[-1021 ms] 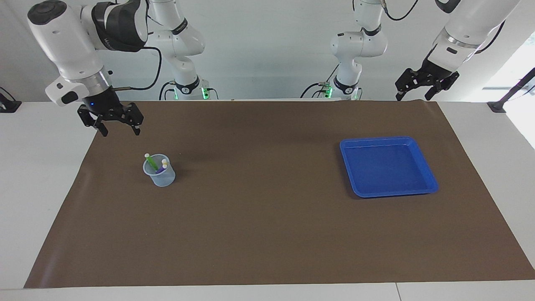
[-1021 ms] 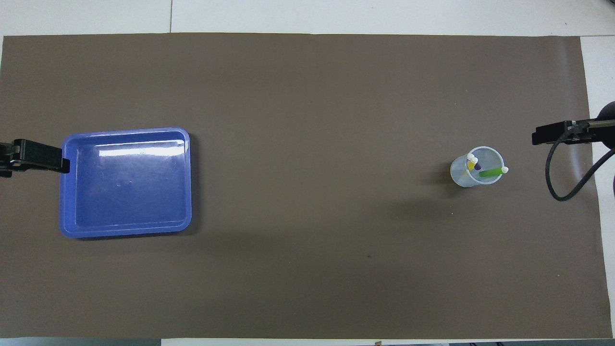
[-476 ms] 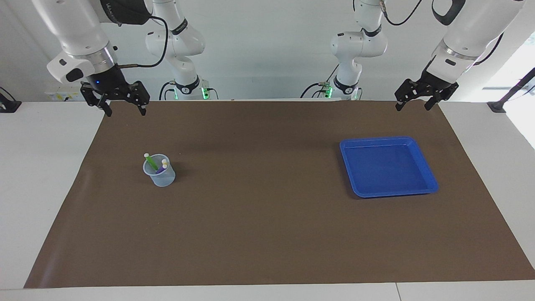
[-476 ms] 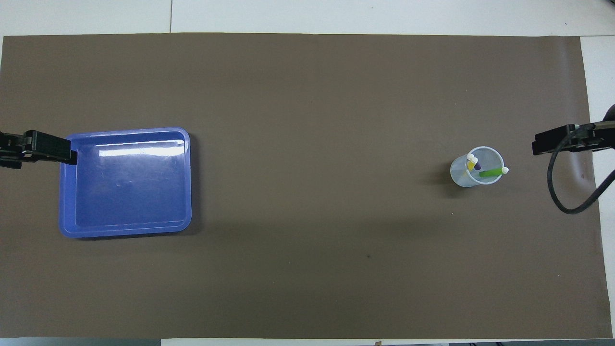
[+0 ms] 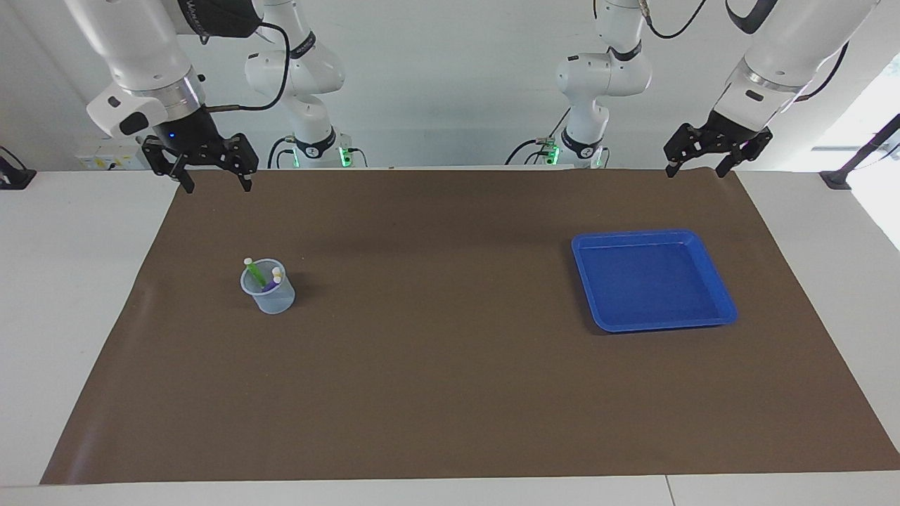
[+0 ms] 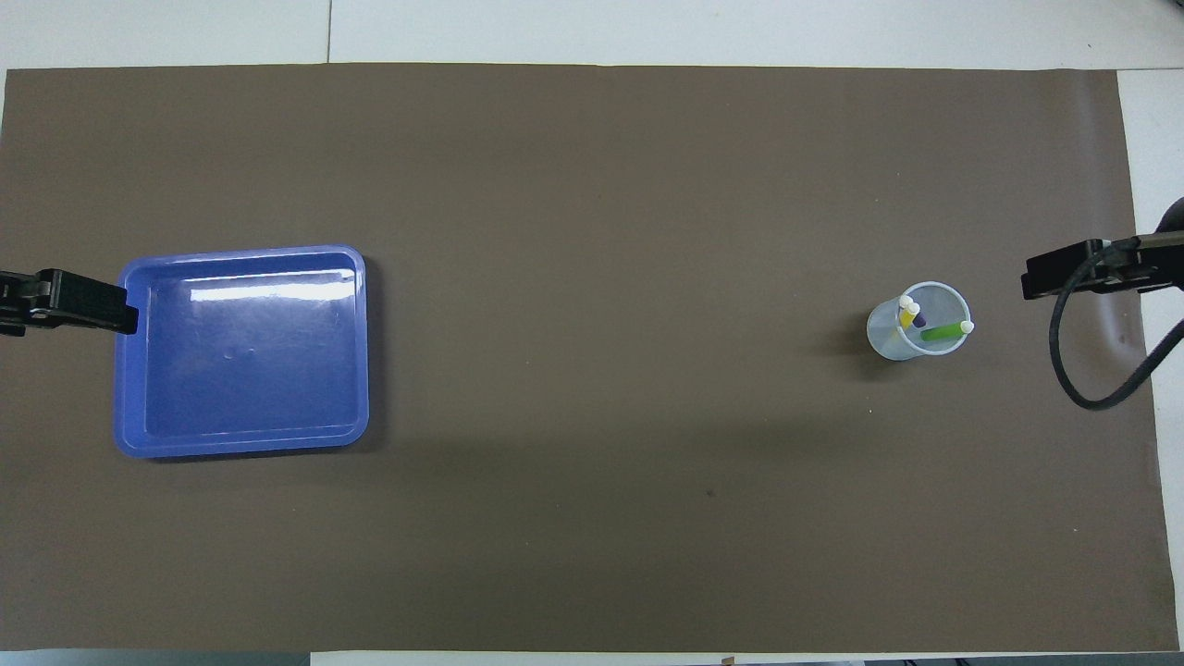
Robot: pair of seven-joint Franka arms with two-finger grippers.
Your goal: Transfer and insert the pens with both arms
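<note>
The three thin marker pens, green (image 5: 254,273), yellow (image 5: 275,275) and purple (image 5: 270,284), are standing unmoved in the clear plastic cup (image 5: 270,295) toward the right arm's end of the brown-covered surface (image 5: 450,365).
The right tool (image 5: 214,181), empty and spread wide, is now hanging higher over the mat's edge; the left tool (image 5: 697,167), likewise open and empty, is barely shifting, well apart from the blue square plastic tray (image 5: 724,299).

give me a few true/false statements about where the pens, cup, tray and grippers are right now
1. All three pens stand in the clear cup. True.
2. The blue tray holds one pen. False: it holds nothing.
3. The right gripper grips the green pen. False: it hangs open and empty above the mat's edge, at the right arm's end.
4. The left gripper is open. True.
5. The cup sits inside the tray. False: they are far apart, at different ends of the brown mat.
</note>
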